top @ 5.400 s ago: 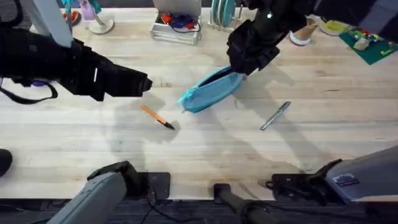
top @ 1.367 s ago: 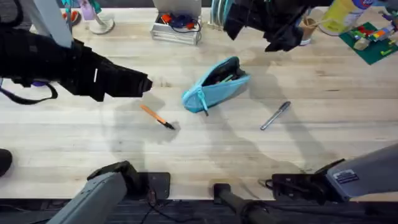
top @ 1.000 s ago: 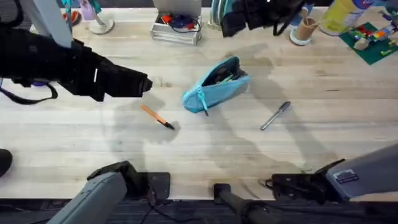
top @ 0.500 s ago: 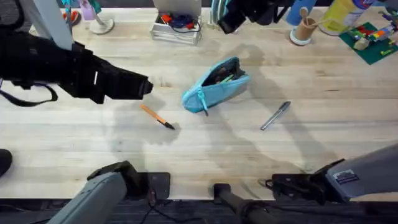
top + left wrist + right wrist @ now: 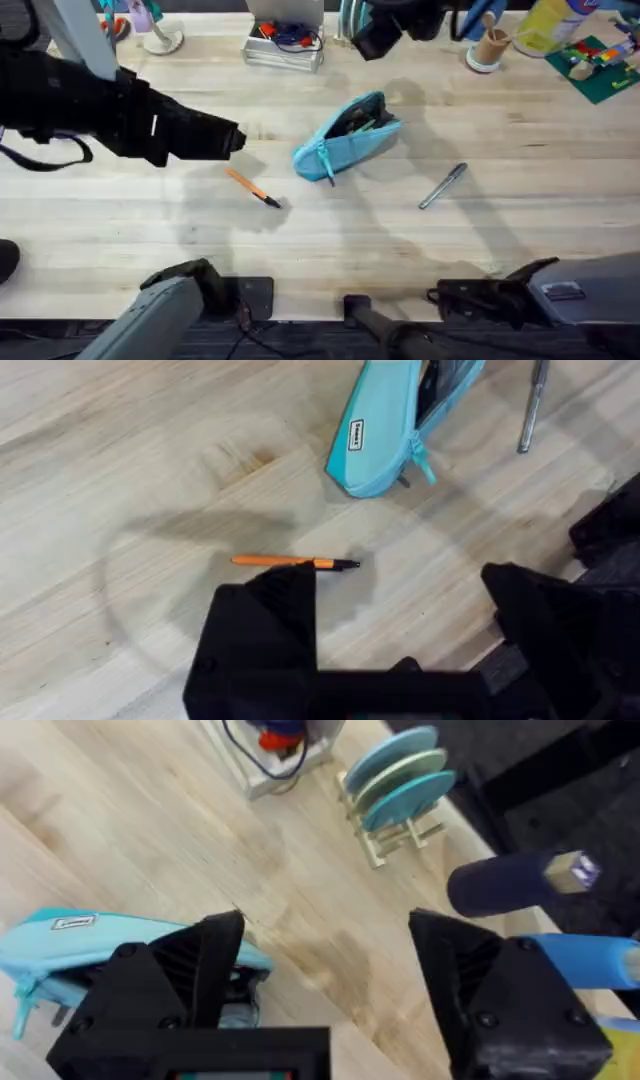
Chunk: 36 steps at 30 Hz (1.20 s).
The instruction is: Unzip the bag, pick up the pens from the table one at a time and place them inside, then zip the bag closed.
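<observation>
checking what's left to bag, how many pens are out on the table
2: the orange pen lies left of the bag; the silver pen lies to its right. The open bag may hide others.

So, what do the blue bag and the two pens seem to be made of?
The bag looks like soft matte fabric: it sags, creases, and carries a small sewn label. The orange pen looks like smooth plastic, plain-coloured with a black tip, though I cannot be sure. The grey pen looks metallic, with a silvery sheen; it could also be coated plastic.
</observation>
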### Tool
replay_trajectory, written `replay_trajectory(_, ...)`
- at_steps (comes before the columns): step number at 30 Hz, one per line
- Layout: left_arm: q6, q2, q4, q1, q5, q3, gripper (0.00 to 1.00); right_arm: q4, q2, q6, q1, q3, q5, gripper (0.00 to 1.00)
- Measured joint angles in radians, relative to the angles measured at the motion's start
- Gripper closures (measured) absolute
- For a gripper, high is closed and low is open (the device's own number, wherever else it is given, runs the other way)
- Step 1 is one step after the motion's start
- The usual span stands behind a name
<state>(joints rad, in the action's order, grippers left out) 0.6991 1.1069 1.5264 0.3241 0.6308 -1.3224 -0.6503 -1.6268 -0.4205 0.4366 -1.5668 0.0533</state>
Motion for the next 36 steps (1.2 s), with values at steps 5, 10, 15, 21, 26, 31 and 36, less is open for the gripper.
replay_trajectory(5, 0.000, 0.000, 0.000, 0.000, 0.000, 0.000, 0.006, 0.068, 0.155, 0.000, 0.000, 0.117, -0.017, 0.004)
replay_trajectory(10, 0.000, 0.000, 0.000, 0.000, 0.000, 0.000, 0.006, 0.151, 0.297, 0.000, -0.005, 0.255, -0.021, 0.003)
replay_trajectory(15, 0.000, 0.000, 0.000, 0.000, 0.004, 0.000, 0.006, 0.191, 0.399, 0.000, -0.033, 0.372, -0.024, 0.004)
replay_trajectory(21, 0.000, 0.000, 0.000, 0.000, 0.005, 0.000, 0.006, 0.190, 0.474, 0.000, -0.081, 0.469, -0.023, 0.004)
replay_trajectory(26, 0.000, 0.000, 0.000, 0.000, 0.005, 0.000, 0.006, 0.116, 0.539, 0.000, -0.097, 0.517, -0.020, 0.004)
replay_trajectory(31, 0.000, 0.000, 0.000, 0.000, 0.005, 0.000, 0.006, -0.104, 0.587, 0.024, -0.097, 0.527, -0.020, 0.005)
replay_trajectory(36, 0.000, 0.000, -0.003, 0.000, 0.005, 0.000, 0.006, -0.250, 0.584, 0.089, -0.097, 0.537, -0.020, 0.003)
